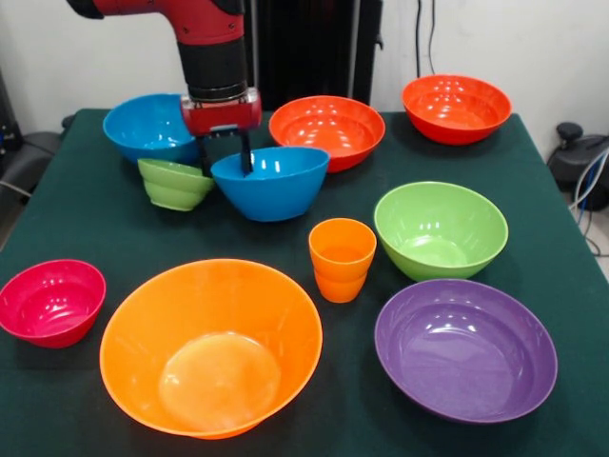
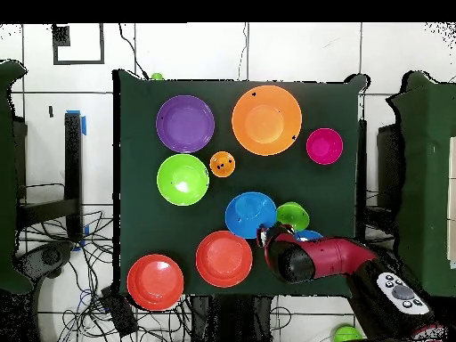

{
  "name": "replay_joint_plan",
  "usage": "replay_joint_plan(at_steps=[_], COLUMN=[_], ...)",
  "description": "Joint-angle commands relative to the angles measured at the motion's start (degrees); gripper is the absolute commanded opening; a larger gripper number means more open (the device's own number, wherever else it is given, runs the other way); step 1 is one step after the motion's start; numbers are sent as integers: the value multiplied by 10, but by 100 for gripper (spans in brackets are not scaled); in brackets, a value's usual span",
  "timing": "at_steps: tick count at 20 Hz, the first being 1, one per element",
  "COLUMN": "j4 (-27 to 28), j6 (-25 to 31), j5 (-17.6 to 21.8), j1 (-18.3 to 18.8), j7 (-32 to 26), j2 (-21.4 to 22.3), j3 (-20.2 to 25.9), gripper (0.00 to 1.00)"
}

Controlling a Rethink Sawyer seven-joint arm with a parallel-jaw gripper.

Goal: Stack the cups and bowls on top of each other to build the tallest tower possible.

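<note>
My gripper (image 1: 225, 157) hangs over the left rim of a blue bowl (image 1: 271, 181). Its fingers stand apart, one inside the bowl and one outside, so it is open. In the overhead view the arm hides the gripper beside this bowl (image 2: 250, 215). A small ribbed green bowl (image 1: 174, 184) sits just left of it, and a second blue bowl (image 1: 147, 126) behind. One orange cup (image 1: 342, 259) stands upright mid-table. Nothing is stacked.
Two red-orange bowls (image 1: 326, 129) (image 1: 456, 108) sit at the far side. A green bowl (image 1: 440, 228), a purple bowl (image 1: 464, 347), a large orange bowl (image 1: 210, 346) and a small crimson bowl (image 1: 51, 301) stand nearer the camera on the dark green table (image 1: 561, 238).
</note>
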State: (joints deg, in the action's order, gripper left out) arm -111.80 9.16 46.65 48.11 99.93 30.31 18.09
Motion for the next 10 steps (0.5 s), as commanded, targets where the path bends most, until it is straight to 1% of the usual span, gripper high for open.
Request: replay_joint_plan(at_steps=[1,4,6,7,10], j4=[30,47,61,71,72], j6=[64,62,44,45,31], j5=[-29,-24,-19,-18,-7], j1=[-17,-4,-7,-8,3], j7=[55,37,41,38,28], j2=[-30,-55,-69,-75,-86], j3=[-37,-41,-48,-49,-49], gripper=[100,100,100,100,100])
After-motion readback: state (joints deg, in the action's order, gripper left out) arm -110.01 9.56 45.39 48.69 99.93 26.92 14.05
